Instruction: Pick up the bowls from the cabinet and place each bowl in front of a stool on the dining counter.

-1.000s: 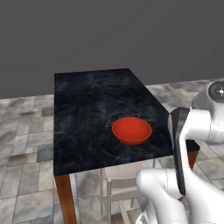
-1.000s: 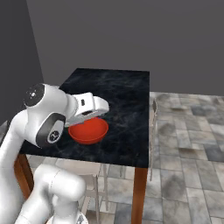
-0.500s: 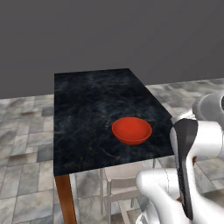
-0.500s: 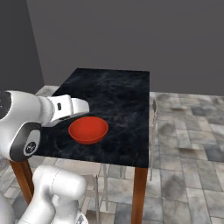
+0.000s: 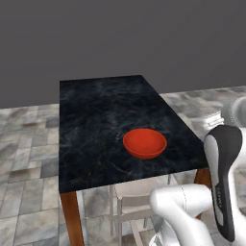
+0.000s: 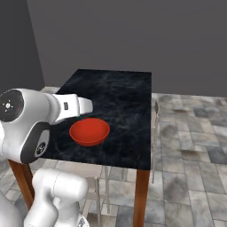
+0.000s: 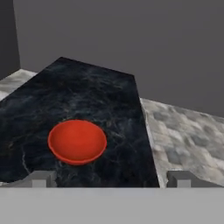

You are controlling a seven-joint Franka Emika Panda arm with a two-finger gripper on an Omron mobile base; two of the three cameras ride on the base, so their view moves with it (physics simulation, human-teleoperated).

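Up close, the gripper [image 7: 111, 178] has its two finger tips spread as wide as they go, with nothing between them; it hangs back from the near edge of the tabletop [image 7: 87, 96], apart from the bowl. Beyond the tips, the red bowl [image 7: 77, 141] sits upright on the black marble, toward the near end and nearer the side that borders the tiled floor [image 7: 188, 135]. From the left base view, the red bowl [image 5: 144, 142] rests on the tabletop [image 5: 96, 120] close to its near right corner, and a pale stool [image 5: 134, 197] stands under that near edge, just in front of the bowl. From the right base view, the bowl [image 6: 89, 131] lies beside the white arm [image 6: 48, 111].
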